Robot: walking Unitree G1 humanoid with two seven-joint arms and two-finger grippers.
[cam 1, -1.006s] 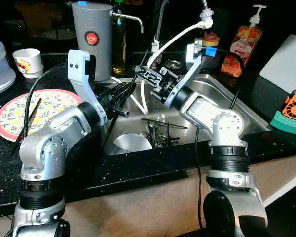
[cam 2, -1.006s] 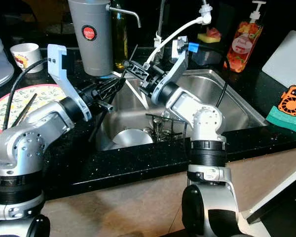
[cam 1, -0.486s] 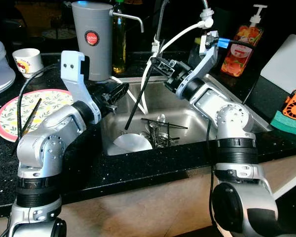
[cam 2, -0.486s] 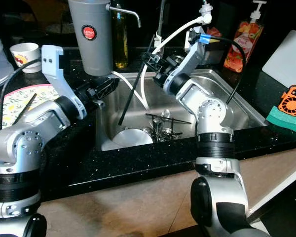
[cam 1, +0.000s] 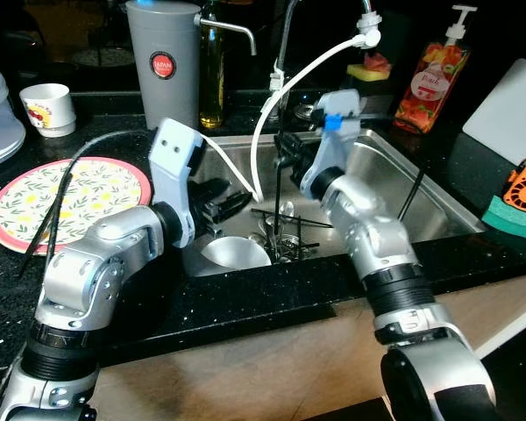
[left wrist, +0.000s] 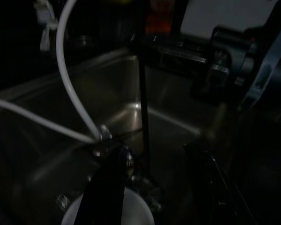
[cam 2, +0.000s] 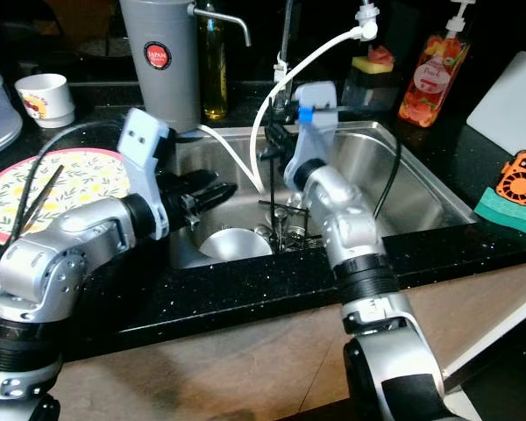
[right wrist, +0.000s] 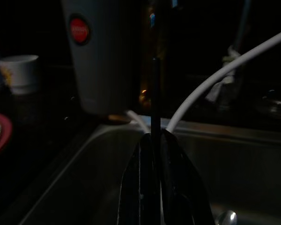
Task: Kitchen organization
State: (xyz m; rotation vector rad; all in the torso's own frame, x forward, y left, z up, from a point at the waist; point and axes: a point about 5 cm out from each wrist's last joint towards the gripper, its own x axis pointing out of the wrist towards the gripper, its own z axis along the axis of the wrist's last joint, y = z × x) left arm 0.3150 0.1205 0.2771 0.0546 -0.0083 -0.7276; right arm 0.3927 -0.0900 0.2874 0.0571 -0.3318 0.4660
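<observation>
Sink [cam 1: 425,197]: steel basin, centre of the frame, set in a black counter.
Plate [cam 1: 66,197]: floral, red rim, middle left on the counter; a black chopstick lies across its left part.
Grey jug [cam 1: 164,61]: upper left, behind the sink's left corner.
Bowl [cam 1: 235,253]: white, lower left of the basin, beside a heap of cutlery [cam 1: 280,232].
Right gripper [cam 1: 285,151]: over the basin's middle; fingers closed tight on a black chopstick [cam 1: 281,197], held upright, lower end among the cutlery.
Left gripper [cam 1: 231,203]: at the basin's left side above the bowl; fingers [left wrist: 113,185] spread apart, holding nothing.
</observation>
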